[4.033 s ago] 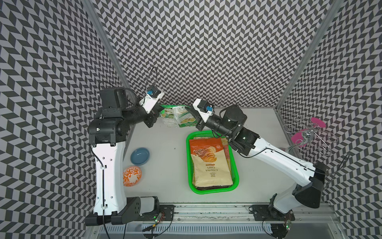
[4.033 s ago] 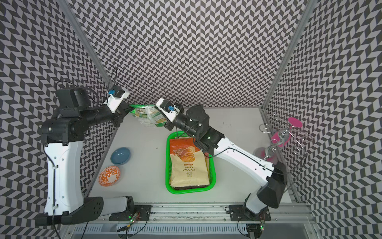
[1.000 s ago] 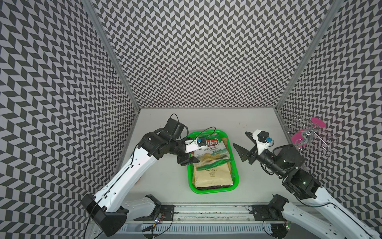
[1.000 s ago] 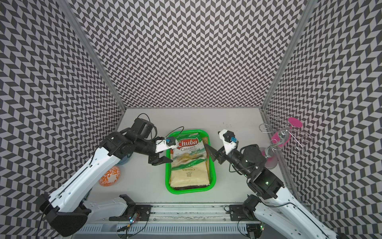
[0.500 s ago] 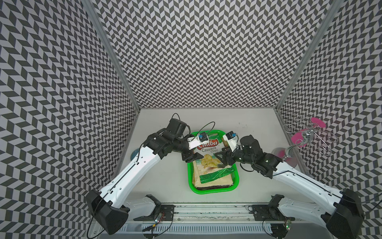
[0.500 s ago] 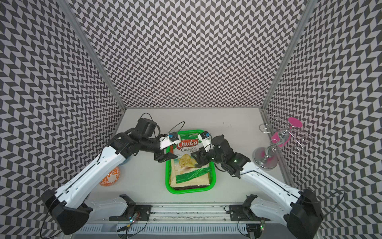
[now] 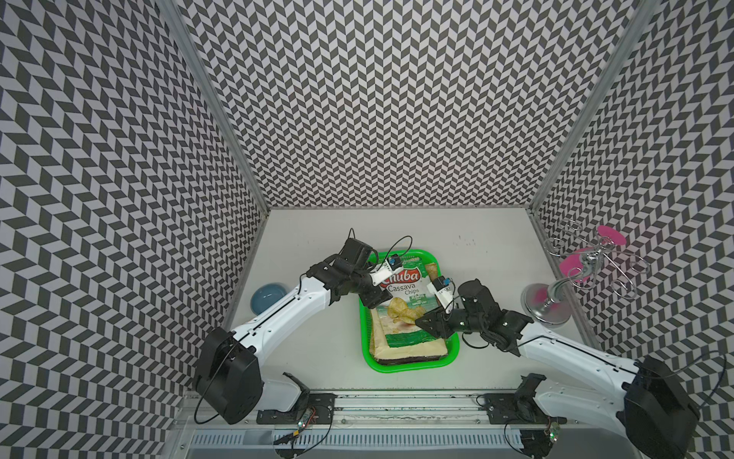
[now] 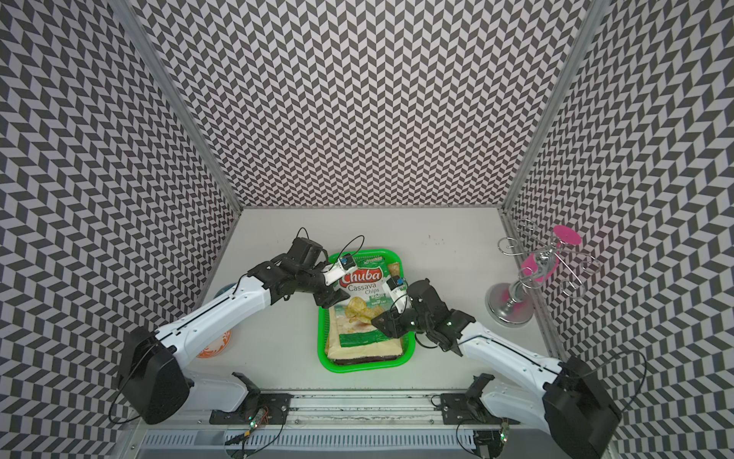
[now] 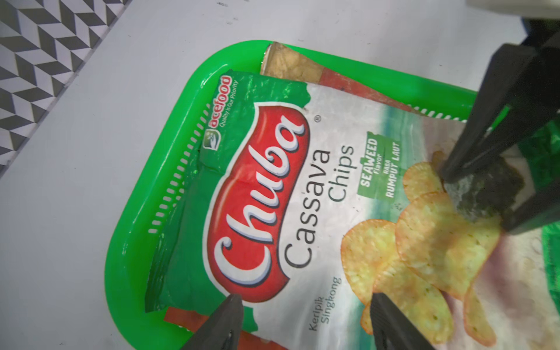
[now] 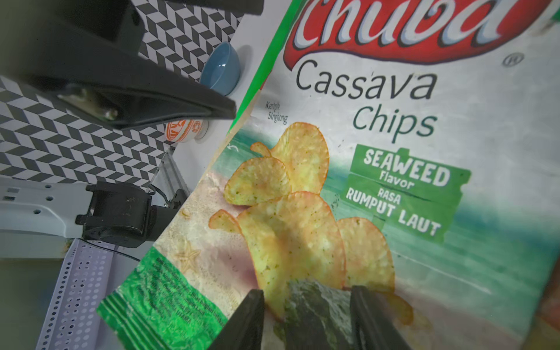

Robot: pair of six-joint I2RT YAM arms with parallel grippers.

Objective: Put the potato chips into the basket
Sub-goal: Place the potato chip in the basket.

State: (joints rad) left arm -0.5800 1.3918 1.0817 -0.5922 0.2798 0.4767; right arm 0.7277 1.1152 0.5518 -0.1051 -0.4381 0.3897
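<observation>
The green basket sits mid-table with a stack of potato chips bags in it. On top lies a green-white Chuba bag, face up, over a tan bag. My left gripper hangs open over the Chuba bag's left side, by the basket's left rim. My right gripper reaches in from the right. Both its tips press on the bag's face, partly apart, with the printed seaweed between them. Whether they pinch the film does not show.
A blue bowl and an orange-patterned bowl stand by the left wall, partly hidden behind my left arm. A metal stand with pink discs stands by the right wall. The rail runs along the table's front edge.
My right arm has swung in from the right and set its gripper on the Chuba bag. My left gripper has opened at the bag's left side.
</observation>
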